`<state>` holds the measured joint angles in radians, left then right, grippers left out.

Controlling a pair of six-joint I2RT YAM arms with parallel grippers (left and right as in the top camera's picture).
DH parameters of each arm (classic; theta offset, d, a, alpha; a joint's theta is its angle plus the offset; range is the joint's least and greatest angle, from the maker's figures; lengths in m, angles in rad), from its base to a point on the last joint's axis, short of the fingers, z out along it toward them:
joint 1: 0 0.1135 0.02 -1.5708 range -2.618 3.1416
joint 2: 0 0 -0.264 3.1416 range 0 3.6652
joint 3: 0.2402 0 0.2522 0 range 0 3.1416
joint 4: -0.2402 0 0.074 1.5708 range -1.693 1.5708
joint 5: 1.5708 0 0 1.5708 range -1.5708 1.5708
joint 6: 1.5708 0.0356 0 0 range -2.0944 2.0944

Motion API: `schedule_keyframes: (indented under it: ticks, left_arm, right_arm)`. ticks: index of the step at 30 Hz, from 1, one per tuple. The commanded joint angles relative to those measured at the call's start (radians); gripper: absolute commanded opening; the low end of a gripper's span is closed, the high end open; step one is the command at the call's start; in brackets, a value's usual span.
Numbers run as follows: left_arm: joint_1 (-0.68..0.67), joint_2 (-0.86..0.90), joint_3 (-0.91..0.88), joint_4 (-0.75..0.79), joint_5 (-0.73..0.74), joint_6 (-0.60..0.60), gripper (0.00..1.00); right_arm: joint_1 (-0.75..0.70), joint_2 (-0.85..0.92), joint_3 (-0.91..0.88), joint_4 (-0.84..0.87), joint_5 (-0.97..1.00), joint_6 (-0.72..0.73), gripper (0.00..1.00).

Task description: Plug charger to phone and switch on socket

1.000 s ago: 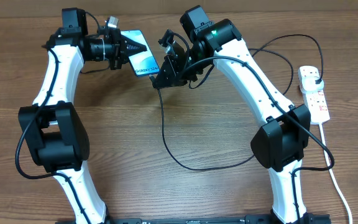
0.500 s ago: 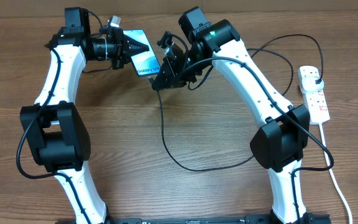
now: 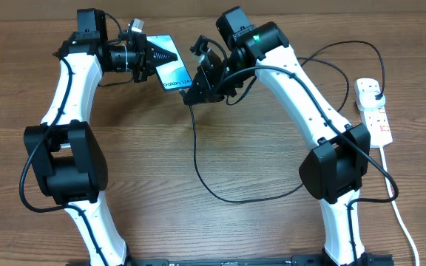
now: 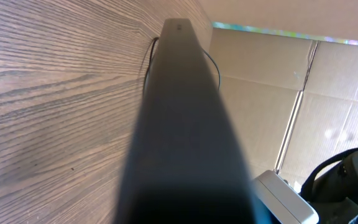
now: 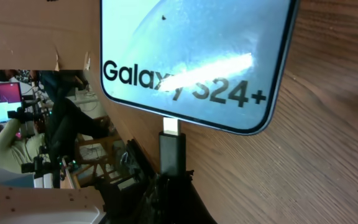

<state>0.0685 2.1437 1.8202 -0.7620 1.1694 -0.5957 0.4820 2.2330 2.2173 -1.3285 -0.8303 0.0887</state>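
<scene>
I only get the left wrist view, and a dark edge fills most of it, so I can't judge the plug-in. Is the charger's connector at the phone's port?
Observer: In the right wrist view the connector tip meets the bottom edge of the phone. A strip of bare metal shows between them, so I can't call it fully seated.
Operator: Who holds what?
Observer: Overhead, the left gripper holds the phone and the right gripper holds the connector tip, both jaws shut.
Operator: And the socket?
Observer: The socket lies far right, with a white plug in its far outlet and no gripper near it.
</scene>
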Motion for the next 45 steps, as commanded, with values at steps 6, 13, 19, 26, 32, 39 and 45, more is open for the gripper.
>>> schedule_keyframes:
  ticks: [6, 13, 19, 26, 32, 39, 45]
  left_arm:
    - [-0.005, -0.006, 0.014, 0.007, 0.058, 0.013, 0.04]
    - [-0.005, -0.006, 0.014, 0.007, 0.113, 0.013, 0.04]
    - [-0.010, -0.006, 0.014, 0.007, 0.112, 0.014, 0.04]
    - [-0.010, -0.006, 0.014, 0.007, 0.080, 0.016, 0.04]
    - [-0.002, -0.006, 0.014, 0.007, 0.077, 0.015, 0.04]
    - [-0.002, -0.006, 0.014, 0.006, 0.080, 0.015, 0.04]
    - [-0.002, -0.006, 0.014, 0.006, 0.081, 0.015, 0.04]
  right_arm:
    - [-0.006, 0.000, -0.004, 0.002, 0.003, -0.011, 0.04]
    - [-0.006, 0.000, -0.004, 0.003, 0.002, -0.011, 0.04]
    - [-0.006, 0.000, -0.004, 0.004, -0.001, -0.011, 0.04]
    - [-0.006, 0.000, -0.004, 0.005, 0.000, -0.014, 0.04]
    - [-0.006, -0.002, -0.004, -0.027, 0.034, -0.042, 0.04]
    - [-0.006, -0.057, -0.004, -0.032, 0.113, -0.046, 0.04]
    - [-0.005, -0.075, -0.008, -0.006, 0.126, -0.045, 0.04]
